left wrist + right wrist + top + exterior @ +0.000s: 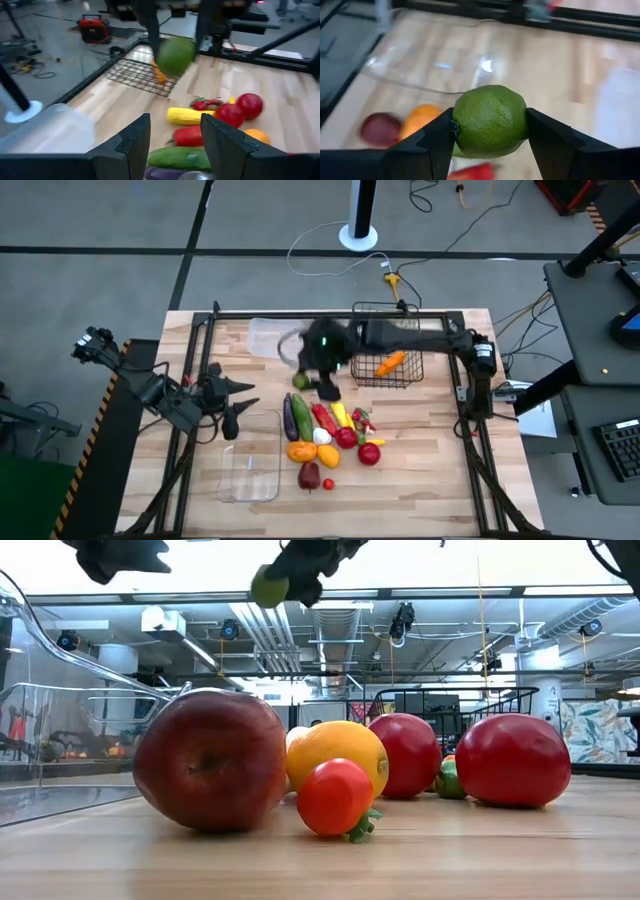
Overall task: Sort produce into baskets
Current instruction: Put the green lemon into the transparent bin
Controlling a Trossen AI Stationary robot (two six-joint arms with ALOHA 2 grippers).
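Right gripper pinching a green lime above the worktop.
The lime hangs beside the black wire basket; left gripper moves part open, well away from that basket.

My right gripper: dark fingers around a lime, mottled green w/ pebbly skin. My left gripper: dark too. Table: pale wood w/ plank lines. Wire basket: black mesh, w/ an orange carrot inside. Apple: deep red. Lemon: yellow-orange. Cherry tomato: bright red w/ green stem. Cucumber: dark green. Tray: clear.
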